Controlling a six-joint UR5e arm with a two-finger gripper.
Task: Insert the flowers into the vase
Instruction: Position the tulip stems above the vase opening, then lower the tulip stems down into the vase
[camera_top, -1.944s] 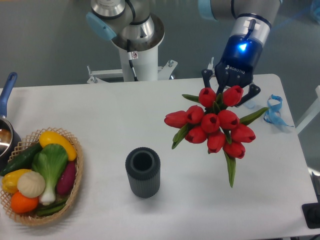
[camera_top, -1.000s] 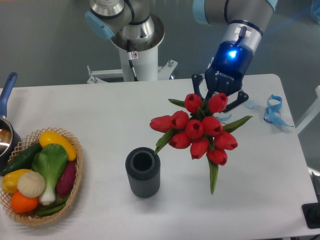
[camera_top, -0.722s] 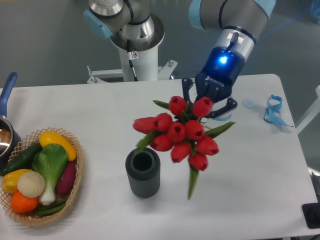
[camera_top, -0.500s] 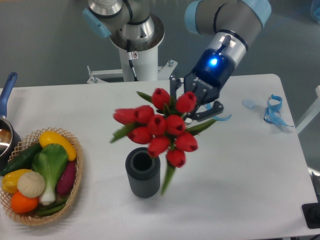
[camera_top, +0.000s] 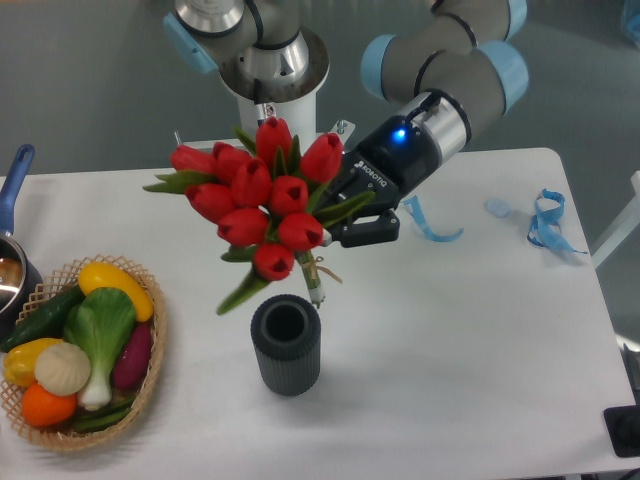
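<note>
White tabletop fills the lower part of the view, with a grey floor behind it and the robot's white pedestal at the table's far edge. Over the table hangs the black two-finger gripper, tilted toward the left of the view, with a blue light glowing on its wrist. Its fingers are clamped on the bunch of red artificial tulips with green leaves and stems, which it holds in the air; the blooms spread up and to the left of the gripper, and the bound stem ends point down from just below it. Directly beneath those stem ends, a little below and left of the gripper, stands the short dark grey ribbed cylindrical vase, upright on the table with its round mouth open. The stems end just above the rim, apart from it. To the gripper's right a light blue ribbon lies on the table, and farther right, near the table's edge, another blue ribbon curls. Well to the gripper's lower left sits a woven wicker basket of toy vegetables, and at the far left edge a pan with a blue handle shows partly.
</note>
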